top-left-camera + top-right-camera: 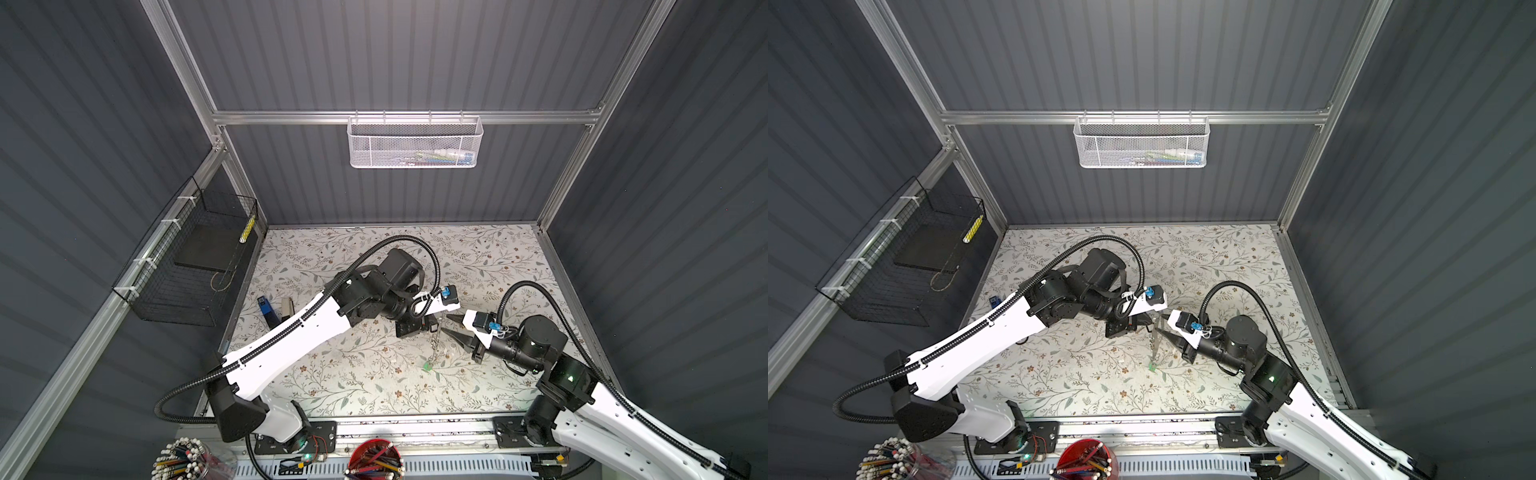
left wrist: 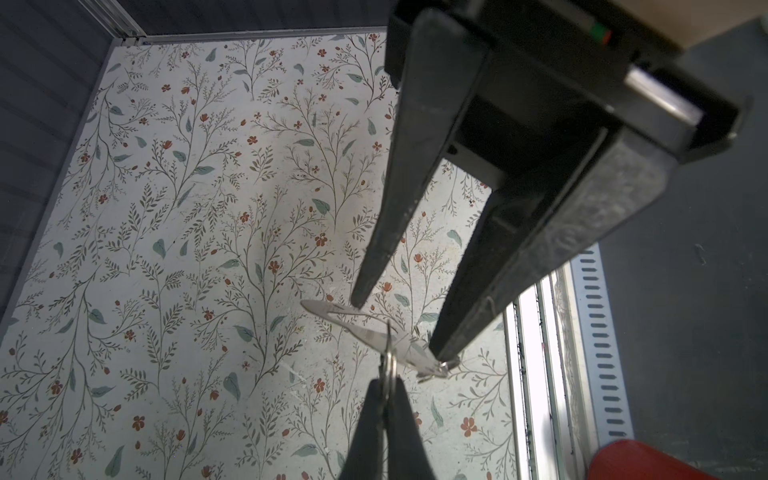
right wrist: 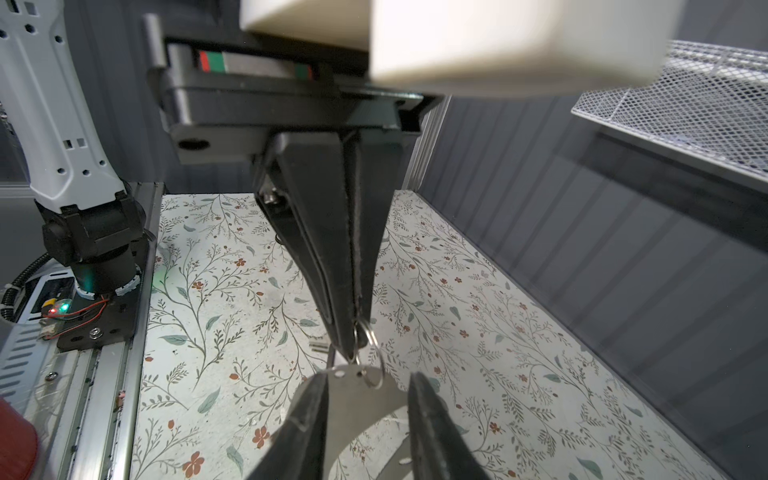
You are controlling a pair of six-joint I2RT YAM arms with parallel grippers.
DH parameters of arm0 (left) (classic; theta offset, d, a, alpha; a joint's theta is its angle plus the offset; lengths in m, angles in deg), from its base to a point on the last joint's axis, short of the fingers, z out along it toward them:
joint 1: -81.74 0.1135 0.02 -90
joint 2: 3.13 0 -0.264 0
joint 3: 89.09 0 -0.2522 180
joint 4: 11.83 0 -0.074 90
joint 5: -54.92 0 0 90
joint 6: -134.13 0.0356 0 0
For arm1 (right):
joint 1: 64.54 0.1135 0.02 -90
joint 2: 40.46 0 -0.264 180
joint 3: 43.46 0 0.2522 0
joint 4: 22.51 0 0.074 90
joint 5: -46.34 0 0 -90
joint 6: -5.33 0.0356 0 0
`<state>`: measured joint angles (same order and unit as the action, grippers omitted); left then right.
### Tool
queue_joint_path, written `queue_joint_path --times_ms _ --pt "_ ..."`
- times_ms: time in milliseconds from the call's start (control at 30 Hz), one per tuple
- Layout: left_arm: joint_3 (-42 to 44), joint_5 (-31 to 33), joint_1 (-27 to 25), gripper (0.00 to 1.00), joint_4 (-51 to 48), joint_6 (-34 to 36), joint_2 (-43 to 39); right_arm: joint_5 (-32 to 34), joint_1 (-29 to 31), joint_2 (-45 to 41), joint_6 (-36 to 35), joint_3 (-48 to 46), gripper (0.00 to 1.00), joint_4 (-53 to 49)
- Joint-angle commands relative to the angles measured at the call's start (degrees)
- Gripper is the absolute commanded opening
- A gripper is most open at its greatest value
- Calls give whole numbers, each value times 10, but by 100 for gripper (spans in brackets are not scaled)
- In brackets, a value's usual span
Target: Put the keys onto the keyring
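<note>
My right gripper (image 3: 368, 376) is part open around the keyring (image 3: 361, 399), a flat grey loop with small holes that spans the gap between both fingers. The keyring shows edge-on (image 2: 374, 334) in the left wrist view. My left gripper (image 2: 386, 380) is shut on a thin wire ring (image 2: 390, 361) that meets the keyring at a hole (image 3: 368, 336). In both top views the two grippers (image 1: 451, 326) (image 1: 1158, 325) meet above mid-table. A metal key (image 1: 435, 347) hangs below them, ending in the bright green tag (image 1: 428, 366) (image 1: 1152, 366).
A black wire basket (image 1: 187, 266) hangs on the left wall and a white mesh basket (image 1: 415, 143) on the back rail. A blue object (image 1: 266, 309) lies at the table's left, under the left arm. Pencil cups (image 1: 376, 459) stand in front of the table.
</note>
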<state>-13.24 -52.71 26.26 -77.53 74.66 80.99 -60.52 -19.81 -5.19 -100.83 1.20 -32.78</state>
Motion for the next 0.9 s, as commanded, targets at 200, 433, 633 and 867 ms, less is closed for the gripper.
queue_joint_path --times_ms 200,433,633,867 --pt "-34 1 -8 0 -32 29 11 -18 2 16 19 8 26 54" --pt "-40 -8 -10 0 -32 34 11 -43 2 31 23 8 19 65" --pt "-39 -25 -10 0 -35 38 9 -44 2 28 16 8 15 60" --pt "-35 -23 -10 0 -42 46 10 -37 2 10 14 4 26 61"
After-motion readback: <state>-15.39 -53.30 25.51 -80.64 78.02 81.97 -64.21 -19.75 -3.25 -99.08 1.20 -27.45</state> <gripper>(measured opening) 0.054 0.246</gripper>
